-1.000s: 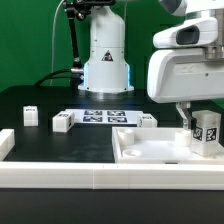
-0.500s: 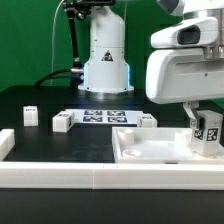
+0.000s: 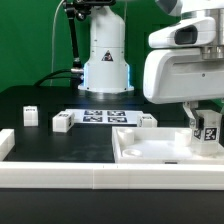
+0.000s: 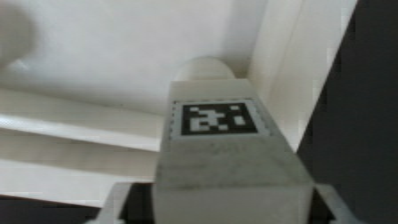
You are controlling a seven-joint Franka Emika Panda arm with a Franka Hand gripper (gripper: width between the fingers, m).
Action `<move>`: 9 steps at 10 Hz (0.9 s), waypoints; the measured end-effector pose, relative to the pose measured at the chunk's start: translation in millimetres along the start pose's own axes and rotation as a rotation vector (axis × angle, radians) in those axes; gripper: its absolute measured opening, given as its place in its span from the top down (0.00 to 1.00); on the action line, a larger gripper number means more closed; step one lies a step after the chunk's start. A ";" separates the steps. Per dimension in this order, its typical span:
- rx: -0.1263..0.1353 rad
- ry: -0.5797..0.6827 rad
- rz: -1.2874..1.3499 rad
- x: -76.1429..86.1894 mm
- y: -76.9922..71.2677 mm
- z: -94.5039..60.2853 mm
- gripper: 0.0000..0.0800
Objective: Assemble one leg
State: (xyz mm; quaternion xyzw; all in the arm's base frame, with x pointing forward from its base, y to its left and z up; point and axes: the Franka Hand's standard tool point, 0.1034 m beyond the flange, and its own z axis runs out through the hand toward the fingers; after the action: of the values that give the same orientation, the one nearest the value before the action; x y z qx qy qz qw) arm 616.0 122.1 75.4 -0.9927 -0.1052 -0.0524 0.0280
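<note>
Lower right of the exterior frame: the fingers (image 3: 188, 119) were clamped on the leg (image 3: 208, 129), which was slightly tilted over the white panel (image 3: 150, 150) near its right end. Behind, mid-frame, the marker board (image 3: 103, 116) lay on the black counter (image 3: 60, 100).

Green backdrop (image 3: 25, 40), black table (image 3: 90, 148)

The leg (image 3: 207, 130) is white, and its face carries a square tag (image 4: 215, 118) of black-and-white checks inside a white border. The tabletop (image 3: 60, 150) is black and the backdrop (image 3: 30, 40) is green. The marker board (image 3: 103, 116) is white with black-and-white tags. The rimmed panel (image 3: 150, 148) is plain white. The arm's base (image 3: 105, 45) is white, with a blue-lit ring low on it.
</note>
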 end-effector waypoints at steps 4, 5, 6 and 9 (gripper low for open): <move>-0.002 -0.001 0.396 -0.9 4.3 1.4 0.63; -0.004 -0.001 0.513 -1.6 5.5 1.9 0.63; -0.008 0.000 0.634 -2.0 6.5 1.9 0.63; -0.041 0.008 0.994 -4.4 5.6 1.6 0.63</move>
State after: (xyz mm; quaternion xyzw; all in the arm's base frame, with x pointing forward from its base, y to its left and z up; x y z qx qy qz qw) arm 613.0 115.8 73.1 -0.9228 0.3822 -0.0383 0.0305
